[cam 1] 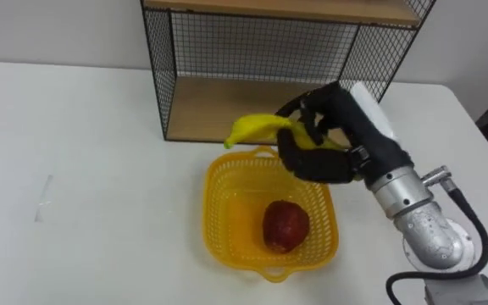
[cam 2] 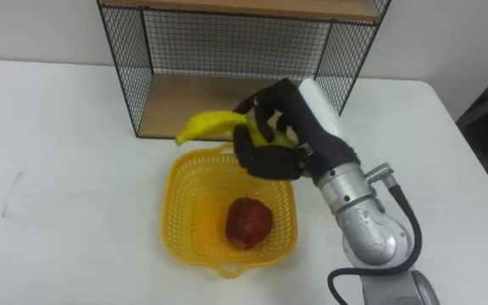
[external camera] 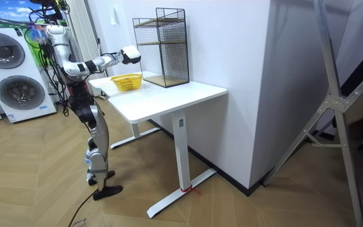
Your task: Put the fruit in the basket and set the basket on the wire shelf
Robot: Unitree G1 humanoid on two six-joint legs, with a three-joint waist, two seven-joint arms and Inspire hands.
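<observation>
Currently the right hand (cam 1: 316, 144) has its fingers curled round the banana (cam 1: 257, 129), holding it over the far rim of the yellow basket (cam 1: 227, 229), which sits on the table (cam 1: 83, 169) just in front of the wire shelf (cam 1: 261, 51) with a red apple (cam 1: 285, 225) inside. I judge the banana should come lower and nearer, left of the apple, before release, so it cannot tip over the rim. No readable label or writing shows on these things.

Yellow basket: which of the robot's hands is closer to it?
Right. The right hand, curled round a banana, hovers over the yellow basket's far rim; the left hand is nowhere near it.
</observation>
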